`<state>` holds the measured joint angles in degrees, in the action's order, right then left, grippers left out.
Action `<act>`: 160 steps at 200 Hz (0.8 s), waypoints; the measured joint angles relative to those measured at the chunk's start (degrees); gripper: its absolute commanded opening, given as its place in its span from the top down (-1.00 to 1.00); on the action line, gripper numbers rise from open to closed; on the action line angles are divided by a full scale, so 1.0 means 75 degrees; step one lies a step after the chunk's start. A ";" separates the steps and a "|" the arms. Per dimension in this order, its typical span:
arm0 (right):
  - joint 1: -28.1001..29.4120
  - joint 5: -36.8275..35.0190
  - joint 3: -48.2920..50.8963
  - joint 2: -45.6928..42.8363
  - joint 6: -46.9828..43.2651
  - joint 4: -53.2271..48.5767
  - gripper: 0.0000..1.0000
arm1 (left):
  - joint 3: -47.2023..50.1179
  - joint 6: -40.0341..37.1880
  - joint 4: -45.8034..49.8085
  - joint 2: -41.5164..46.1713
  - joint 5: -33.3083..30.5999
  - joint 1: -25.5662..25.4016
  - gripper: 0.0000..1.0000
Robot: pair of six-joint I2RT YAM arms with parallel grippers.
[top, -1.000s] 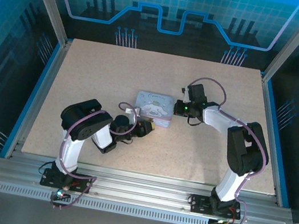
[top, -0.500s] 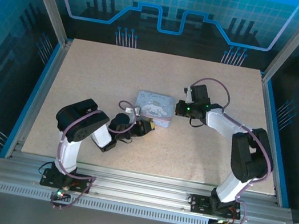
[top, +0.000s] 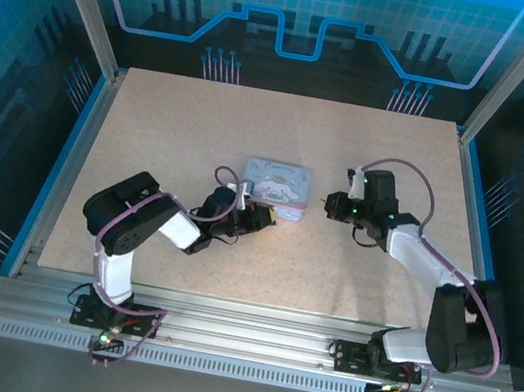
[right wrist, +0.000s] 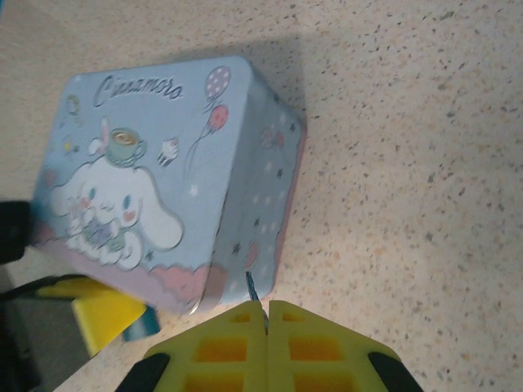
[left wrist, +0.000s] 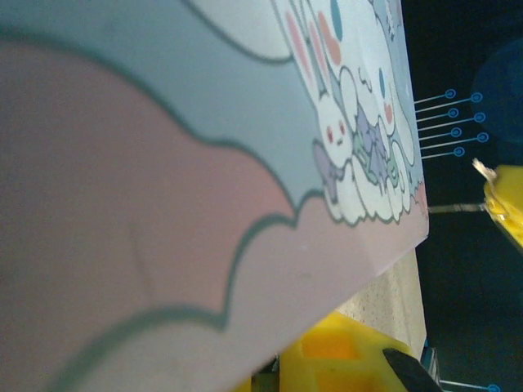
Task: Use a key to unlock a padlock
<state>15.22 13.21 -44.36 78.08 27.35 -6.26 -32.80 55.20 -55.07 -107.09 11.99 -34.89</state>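
Roughly centre on the table (top: 151,136) sits a pale blue cartoon tin (top: 274,186), with one arm on each side of it.

- Left arm (top: 150,227): folded low, elbow out toward the near edge, forearm reaching right to the tin's near-left corner.
- Right arm (top: 414,253): stretched along the table from the near right, wrist raised, pointing left at the tin's right wall.
- Left hand (top: 256,217): hard against the tin's near side. Its wrist view is mostly filled by the tin; the hand stands nearly closed, but we cannot tell what it holds.
- Right hand (right wrist: 266,306): fingers pressed together, pinching the key (right wrist: 252,287). In the top view it sits just beside the tin's right wall with a small gap between.
- Key: a thin blade sticking out past the fingertips, long axis slanting down and aimed at the tin's right wall, low near the near corner. It appears not to touch.
- Padlock: not clearly seen. A pale bit (top: 239,193) at the tin's left side, just by the left hand, may be it, but it is too small to say.

Judgement: if that bit is the lock, it lies across the tin from the key. The left hand is the nearer one, and the blade points at bare wall, not at a keyhole.
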 measured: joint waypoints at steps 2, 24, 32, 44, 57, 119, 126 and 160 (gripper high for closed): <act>-0.0012 0.0026 0.0038 -0.0041 0.0017 0.0026 1.00 | -0.0017 0.0012 0.0035 0.0000 0.0000 -0.0003 0.99; -0.0149 0.0475 0.0560 -0.0647 0.0239 0.0361 1.00 | -0.0254 0.0181 0.0329 0.0000 -0.0003 -0.0067 1.00; -0.0178 0.0627 0.0737 -0.0839 0.0332 0.0522 1.00 | -0.0338 0.0251 0.0405 0.0000 -0.0006 -0.0093 0.99; -0.0189 0.0860 0.1020 -0.1099 0.0533 0.0796 1.00 | -0.0463 0.0329 0.0475 0.0000 -0.0012 -0.0134 0.99; -0.0189 0.1087 0.1332 -0.1306 0.0769 0.1151 1.00 | -0.0571 0.0455 0.0519 0.0000 -0.0015 -0.0175 0.99; -0.0181 0.1504 0.2646 -0.1513 0.2101 0.2897 1.00 | -0.0892 0.0886 0.0568 0.0000 -0.0017 -0.0236 0.99; -0.0166 0.1501 0.2754 -0.1510 0.2241 0.3101 1.00 | -0.0918 0.0918 0.0571 0.0000 -0.0017 -0.0239 0.99; 0.0090 0.1416 0.3069 -0.1236 0.2827 0.3998 1.00 | -0.1008 0.1037 0.0568 0.0000 -0.0017 -0.0242 0.98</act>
<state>15.90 23.83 -21.34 68.82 48.56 23.73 -40.36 62.98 -50.81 -107.09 11.86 -36.71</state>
